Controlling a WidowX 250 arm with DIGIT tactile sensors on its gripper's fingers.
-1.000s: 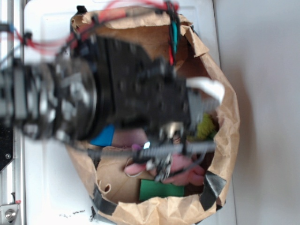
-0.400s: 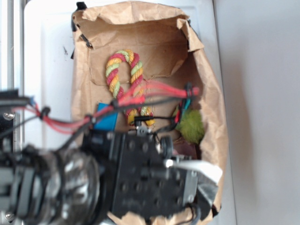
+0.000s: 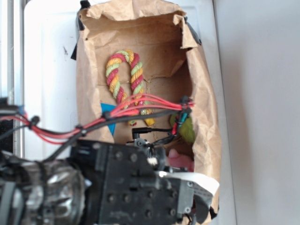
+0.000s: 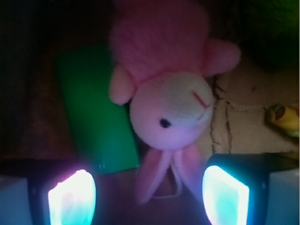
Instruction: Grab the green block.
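Jaws: the gripper (image 4: 147, 197) stood wide apart in the wrist view, its two glowing fingertips (image 4: 72, 197) low at left and right, with nothing held between them.
Green block: the flat, dark green rectangular block (image 4: 93, 126) lay just ahead of the left fingertip, clear of both, its long side running away from the camera.
Pink toy: a fuzzy pink plush bunny (image 4: 164, 89) with a white face lay beside the green block, one paw over the block's right edge, ears trailing between the fingertips.
Arm: the black robot arm (image 3: 126, 187) with red cables filled the lower exterior view and hid the green block there.
Bag: a crumpled brown paper bag (image 3: 89, 84) lay open on the white surface (image 3: 51, 70) and held all the things.
Lime toy: a fuzzy lime-green plush (image 3: 186, 126) sat near the bag's right wall.
Blue block: a corner of a bright blue block (image 3: 108, 117) showed behind the cables.
Rope: a red, yellow and green twisted rope loop (image 3: 124, 77) lay farthest in.
Writing: none could be read.
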